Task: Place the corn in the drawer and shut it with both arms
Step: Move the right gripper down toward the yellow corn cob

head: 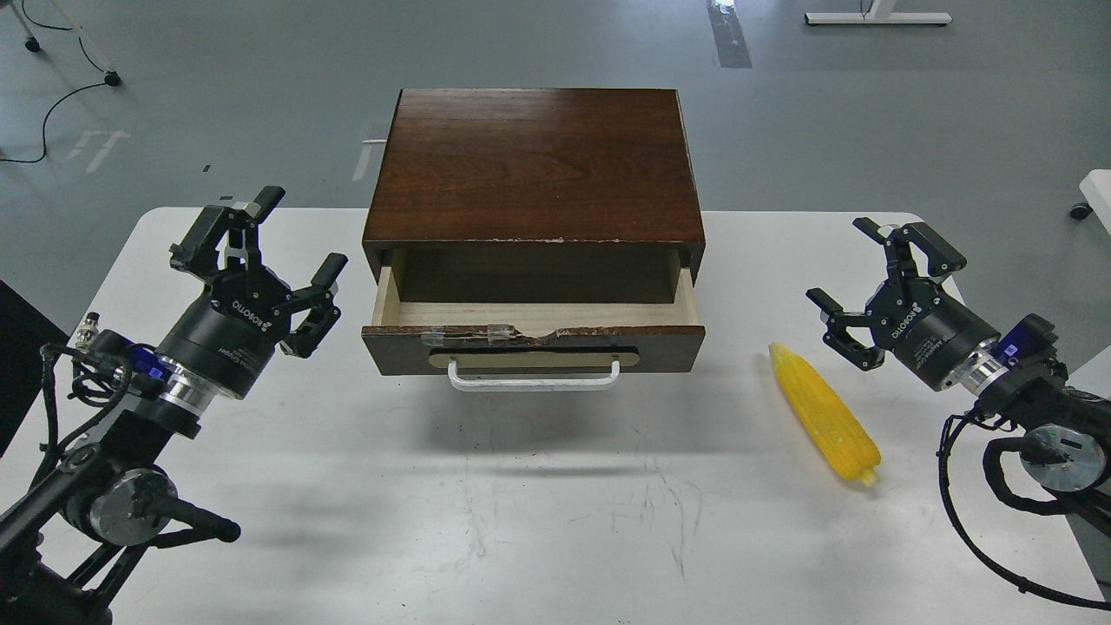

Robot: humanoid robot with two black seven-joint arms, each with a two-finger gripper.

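The yellow corn (825, 415) lies on the white table to the right of the cabinet, its pointed tip toward the back. The drawer (533, 348) stands pulled open, showing an empty pale wood inside; its dark front has a white bar handle (534, 378) and a chipped, taped top edge. My right gripper (851, 265) hovers open, up and to the right of the corn, holding nothing. At the left side of the drawer my left gripper (299, 233) hangs open and empty, apart from it.
The dark brown cabinet (534, 165) sits at the back middle of the white table (538, 512). Grey floor lies beyond the table's far edge. Cables trail from both arms near the lower corners.
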